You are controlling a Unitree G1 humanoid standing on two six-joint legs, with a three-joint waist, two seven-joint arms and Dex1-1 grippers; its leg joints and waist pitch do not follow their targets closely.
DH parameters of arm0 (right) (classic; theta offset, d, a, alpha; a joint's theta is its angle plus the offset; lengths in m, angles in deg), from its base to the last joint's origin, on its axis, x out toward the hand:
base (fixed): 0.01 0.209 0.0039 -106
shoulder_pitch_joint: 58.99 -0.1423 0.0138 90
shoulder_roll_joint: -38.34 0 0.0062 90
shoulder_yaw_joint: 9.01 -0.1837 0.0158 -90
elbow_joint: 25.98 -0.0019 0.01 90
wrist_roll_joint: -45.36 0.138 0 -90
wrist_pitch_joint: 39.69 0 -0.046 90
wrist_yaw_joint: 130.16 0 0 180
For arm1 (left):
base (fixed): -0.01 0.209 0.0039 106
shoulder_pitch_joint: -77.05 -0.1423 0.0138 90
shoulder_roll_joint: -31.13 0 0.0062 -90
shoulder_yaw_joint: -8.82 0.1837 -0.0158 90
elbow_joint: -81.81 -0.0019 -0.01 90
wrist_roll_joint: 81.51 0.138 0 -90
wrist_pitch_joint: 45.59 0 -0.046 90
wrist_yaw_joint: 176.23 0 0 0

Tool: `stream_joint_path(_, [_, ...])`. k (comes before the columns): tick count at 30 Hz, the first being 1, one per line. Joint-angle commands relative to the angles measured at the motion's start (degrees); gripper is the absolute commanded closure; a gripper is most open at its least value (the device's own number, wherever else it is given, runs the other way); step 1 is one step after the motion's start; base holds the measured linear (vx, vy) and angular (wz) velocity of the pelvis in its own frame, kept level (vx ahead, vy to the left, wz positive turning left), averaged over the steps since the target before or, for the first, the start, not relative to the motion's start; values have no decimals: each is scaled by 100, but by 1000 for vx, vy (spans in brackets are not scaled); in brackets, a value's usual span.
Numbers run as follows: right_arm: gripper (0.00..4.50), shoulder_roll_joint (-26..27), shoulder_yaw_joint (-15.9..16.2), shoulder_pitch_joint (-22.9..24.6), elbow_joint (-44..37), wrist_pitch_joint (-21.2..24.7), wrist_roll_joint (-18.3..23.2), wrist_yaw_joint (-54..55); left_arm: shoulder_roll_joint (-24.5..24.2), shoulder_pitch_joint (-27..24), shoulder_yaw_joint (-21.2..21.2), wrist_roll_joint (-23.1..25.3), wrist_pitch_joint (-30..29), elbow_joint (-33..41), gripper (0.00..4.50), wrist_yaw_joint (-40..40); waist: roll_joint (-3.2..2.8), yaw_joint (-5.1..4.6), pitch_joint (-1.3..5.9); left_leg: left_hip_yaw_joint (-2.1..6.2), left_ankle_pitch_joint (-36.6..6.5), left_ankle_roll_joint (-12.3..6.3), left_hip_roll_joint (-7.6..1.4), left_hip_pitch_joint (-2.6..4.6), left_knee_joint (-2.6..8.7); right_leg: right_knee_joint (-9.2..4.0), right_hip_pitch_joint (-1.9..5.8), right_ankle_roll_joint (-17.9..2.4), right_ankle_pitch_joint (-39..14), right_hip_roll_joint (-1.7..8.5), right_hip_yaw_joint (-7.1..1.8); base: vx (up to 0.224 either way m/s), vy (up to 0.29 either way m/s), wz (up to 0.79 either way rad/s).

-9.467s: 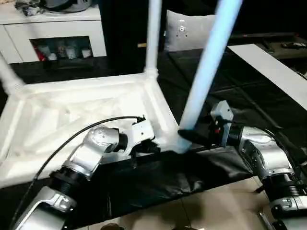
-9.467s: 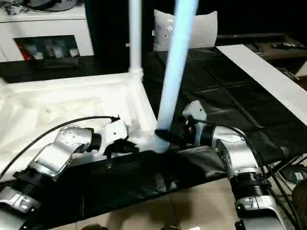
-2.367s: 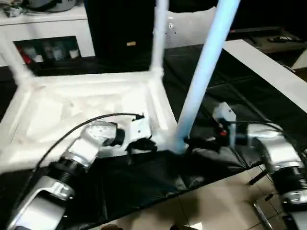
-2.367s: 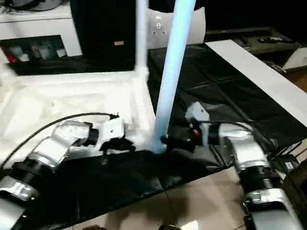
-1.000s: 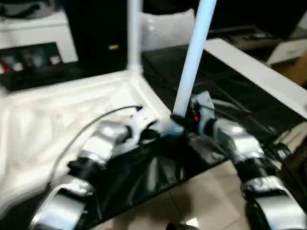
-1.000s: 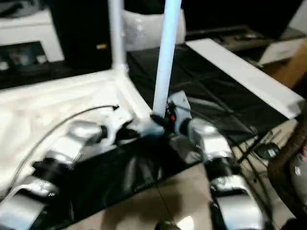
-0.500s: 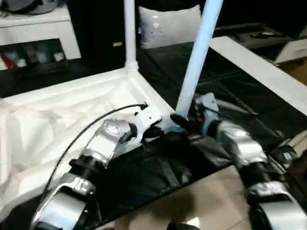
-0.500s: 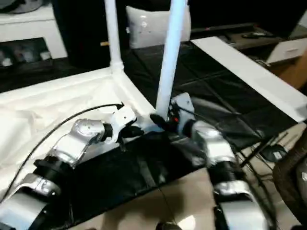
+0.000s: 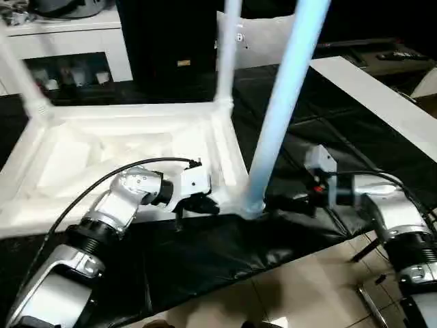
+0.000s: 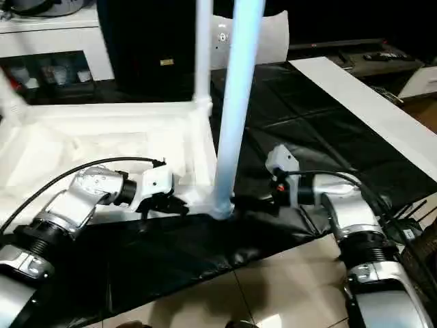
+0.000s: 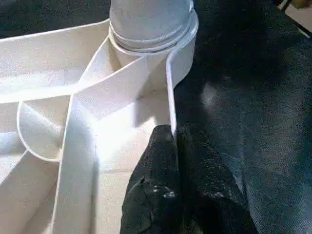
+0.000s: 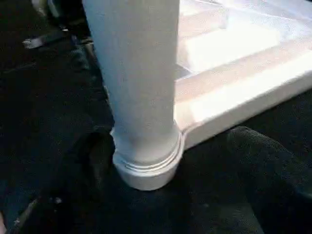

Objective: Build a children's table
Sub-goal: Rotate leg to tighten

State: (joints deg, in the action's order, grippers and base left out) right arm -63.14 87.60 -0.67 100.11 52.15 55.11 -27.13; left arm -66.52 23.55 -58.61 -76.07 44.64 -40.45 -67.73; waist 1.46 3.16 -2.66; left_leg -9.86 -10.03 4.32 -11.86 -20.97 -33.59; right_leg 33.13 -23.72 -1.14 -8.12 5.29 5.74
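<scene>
1. Children's table [image 9: 130, 147] is seen upside down on a black sheet [image 9: 205, 256] spread over the desk, its ribbed underside facing up.
2. Three legs are seen standing upright in corner sockets: the near leg [image 9: 283, 102] at the corner closest to the robot, a far leg [image 9: 227, 51] behind it, and another leg [image 9: 20, 82] at the far left corner.
3. A white cabinet [image 9: 68, 48] with small items behind its glass door is seen beyond the table.
4. The left gripper [image 11: 178, 146] is clenched; its black fingers [image 11: 158, 165] are pinched onto the thin rim wall of the table top, just beside the near leg's socket [image 11: 151, 29].
5. The right gripper [image 12: 161, 195] is released; one finger [image 12: 273, 170] is seen on either side of the near leg's base, spread wide and not touching the leg.
6. The left forearm is seen bent inward over the sheet, with the wrist turned toward the near corner.
7. The right forearm is seen reaching in from the right, with the gripper held level and low at the socket.
</scene>
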Motion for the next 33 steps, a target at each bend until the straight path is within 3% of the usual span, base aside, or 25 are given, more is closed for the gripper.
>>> stream_joint_path(1, [104, -69, 153, -99, -12, -79, 80, -450, -34, 34, 463, 198, 250, -22, 450, -549, 19, 10, 357, -21, -1635, -358, -160, 52, 384, -397, 314, -1045, -2195, 288, -252, 0, 0, 0])
stream_joint_path(12, [189, 184, 258, -96, -72, 50, 240, -814, 30, 128, 576, 134, 345, 71, 450, -867, -17, 120, 376, -20, -1550, -264, -175, 75, 395, -356, 316, -1149, -1910, 287, -261, 0, 0, 0])
stream_joint_path(19, [248, 216, 370, -46, -130, 254, 305, -1053, 22, 138, 559, 175, 394, -4, 450, -919, -4, 162, 384, -29, -1427, -283, -173, 67, 387, -330, 330, -1196, -1703, 284, -264, 0, 0, 0])
stream_joint_path(26, [256, 345, 257, 69, -460, 716, 554, -941, 129, 69, 343, -34, 177, 56, 450, -648, 11, 165, 374, -21, -1466, -232, -169, 64, 391, -352, 331, -1073, -1970, 290, -261, 0, 0, 0])
stream_joint_path(27, [256, 352, 253, 83, -495, 752, 558, -920, 154, 66, 310, -44, 152, 65, 450, -597, -23, 165, 378, -18, -1480, -228, -167, 71, 393, -355, 325, -1058, -2000, 289, -258, 0, 0, 0])
stream_joint_path(29, [256, 765, 165, 6, -459, 1031, 224, 409, 507, 160, -84, -176, -703, 114, 450, 170, -3, 133, 364, -22, -1468, -165, -160, 71, 399, -356, 316, -1046, -2009, 277, -266, 0, 0, 0])
stream_joint_path(32, [256, 1069, 30, -125, -288, 1116, 62, 1285, 720, 160, -272, -271, -1134, 194, 450, 564, -2, 48, 352, 7, -1668, -1, -107, 91, 395, -437, 294, -799, -2721, 301, -232, 0, 0, 0])
stream_joint_path(33, [257, 1236, -57, -220, -160, 1172, -20, 1789, 816, 131, -335, -310, -1349, 267, 450, 724, -2, -28, 352, 31, -1685, 28, -103, 59, 402, -445, 306, -730, -2854, 302, -219, 0, 0, 0])
